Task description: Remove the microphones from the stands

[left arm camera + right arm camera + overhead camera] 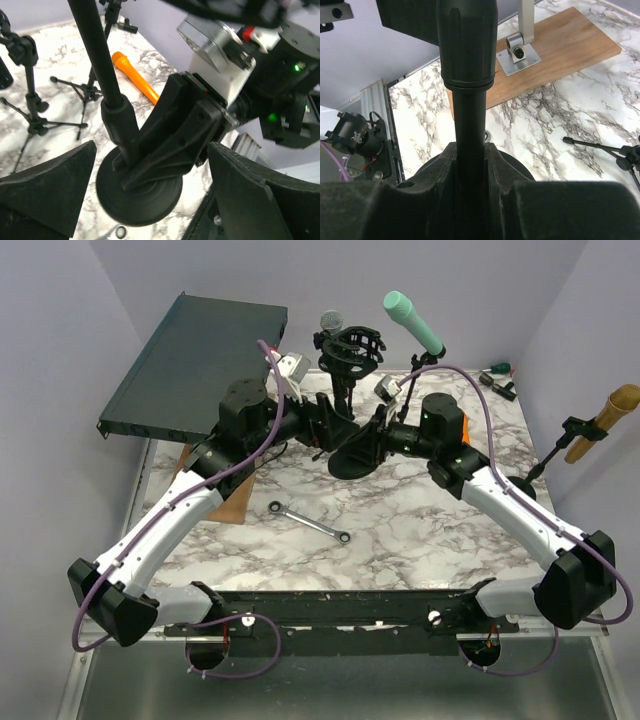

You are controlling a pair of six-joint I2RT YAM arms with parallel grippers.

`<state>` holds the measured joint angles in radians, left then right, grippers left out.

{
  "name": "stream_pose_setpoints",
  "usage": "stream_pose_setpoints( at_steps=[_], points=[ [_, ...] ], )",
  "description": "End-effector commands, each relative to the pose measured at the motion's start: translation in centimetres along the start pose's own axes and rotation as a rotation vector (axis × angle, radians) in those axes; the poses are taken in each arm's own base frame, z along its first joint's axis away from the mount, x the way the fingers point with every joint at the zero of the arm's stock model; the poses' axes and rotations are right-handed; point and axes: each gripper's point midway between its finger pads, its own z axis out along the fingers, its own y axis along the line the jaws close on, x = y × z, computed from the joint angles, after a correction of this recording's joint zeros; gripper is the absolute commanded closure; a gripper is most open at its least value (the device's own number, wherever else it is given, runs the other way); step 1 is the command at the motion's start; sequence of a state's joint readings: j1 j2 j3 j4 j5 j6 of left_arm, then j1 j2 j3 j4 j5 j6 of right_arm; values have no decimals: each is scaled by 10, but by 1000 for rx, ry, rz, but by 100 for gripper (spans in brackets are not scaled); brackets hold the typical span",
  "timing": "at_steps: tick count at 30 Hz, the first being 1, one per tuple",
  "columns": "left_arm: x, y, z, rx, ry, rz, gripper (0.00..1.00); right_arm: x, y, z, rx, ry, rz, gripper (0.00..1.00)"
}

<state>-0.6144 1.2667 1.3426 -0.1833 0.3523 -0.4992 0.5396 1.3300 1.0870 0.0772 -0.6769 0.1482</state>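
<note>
On the marble table, four microphones, one wrench, two round-based stands.

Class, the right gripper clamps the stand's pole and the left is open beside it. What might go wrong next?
1. The right gripper grips the pole low, near the base, while the microphone sits high: tugging it may lever the base up.
2. The open left gripper crowds the right one: they may collide.

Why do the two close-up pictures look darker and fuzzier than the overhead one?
Top external view: evenly lit, sharp across the table. Left wrist view: the left fingers sit too near the lens, dark and soft. Right wrist view: the stand pole fills the middle; the right fingers below blur.
</note>
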Motion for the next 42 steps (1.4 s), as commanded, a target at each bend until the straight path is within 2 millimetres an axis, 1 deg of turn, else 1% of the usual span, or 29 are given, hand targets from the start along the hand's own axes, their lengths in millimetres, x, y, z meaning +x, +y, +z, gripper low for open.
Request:
stream_pose_setpoints(
  at_steps=[1, 7, 10, 12, 14, 16, 17, 19, 23, 26, 29, 33, 34, 37, 38, 39, 42],
  points=[
    [-15, -26, -34, 116, -69, 164, 1, -31, 20, -14, -52, -81, -77, 99],
    [-22, -45, -69, 303, -118, 338, 1, -35, 64, -29, -282, -93, -101, 99],
    [-17, -55, -79, 406, -111, 398, 1, -37, 87, -40, -410, -99, -95, 99],
    [-9, -61, -82, 473, -90, 420, 1, -39, 99, -46, -483, -109, -85, 99],
    [-5, -63, -80, 520, -80, 421, 2, -40, 108, -51, -539, -111, -82, 99],
    [-3, -65, -75, 565, -80, 402, 4, -40, 112, -53, -577, -106, -79, 99],
    [-5, -67, -73, 581, -87, 394, 6, -40, 113, -53, -587, -107, -79, 99],
    [-8, -70, -66, 604, -88, 373, 11, -39, 111, -52, -583, -108, -72, 99],
    [-8, -74, -55, 630, -90, 330, 16, -35, 104, -46, -554, -109, -63, 99],
    [-5, -80, -52, 665, -89, 287, 19, -30, 97, -41, -527, -108, -54, 99],
    [-4, -83, -51, 680, -103, 274, 22, -26, 94, -39, -514, -107, -54, 99],
    [-8, -82, -47, 666, -112, 236, 32, -21, 87, -36, -480, -105, -56, 99],
    [-9, -81, -44, 655, -113, 227, 36, -21, 85, -35, -469, -107, -59, 99],
    [-7, -75, -34, 605, -104, 203, 54, -21, 77, -32, -415, -109, -63, 99],
    [-5, -73, -30, 584, -95, 195, 59, -22, 73, -30, -389, -106, -68, 99],
    [-3, -70, -25, 554, -89, 188, 66, -23, 68, -28, -357, -107, -74, 99],
    [2, -58, -12, 439, -70, 164, 82, -26, 48, -24, -236, -112, -91, 99]
  ],
)
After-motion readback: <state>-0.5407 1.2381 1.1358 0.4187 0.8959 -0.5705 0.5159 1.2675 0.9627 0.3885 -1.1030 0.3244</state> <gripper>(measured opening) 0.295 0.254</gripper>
